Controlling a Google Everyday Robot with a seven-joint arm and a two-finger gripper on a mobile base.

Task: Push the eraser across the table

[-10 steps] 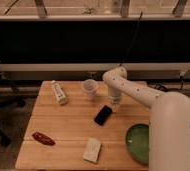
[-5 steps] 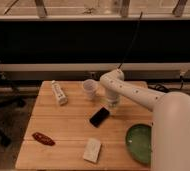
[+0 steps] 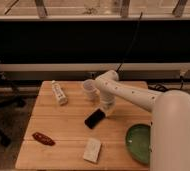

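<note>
The eraser (image 3: 94,118) is a small flat black block lying at an angle near the middle of the light wooden table (image 3: 63,130). My gripper (image 3: 106,108) is at the end of the white arm, low over the table, right at the eraser's upper right end and seemingly touching it. The arm reaches in from the lower right and bends above the table's far edge.
A white cup (image 3: 90,89) stands just behind the gripper. A white bottle (image 3: 59,92) lies at the back left. A red elongated object (image 3: 43,138) lies at the front left, a pale beige block (image 3: 92,149) at the front, a green plate (image 3: 139,143) at the right.
The gripper has moved left and toward the front, and the eraser has slid left and forward with it, turning slightly.
</note>
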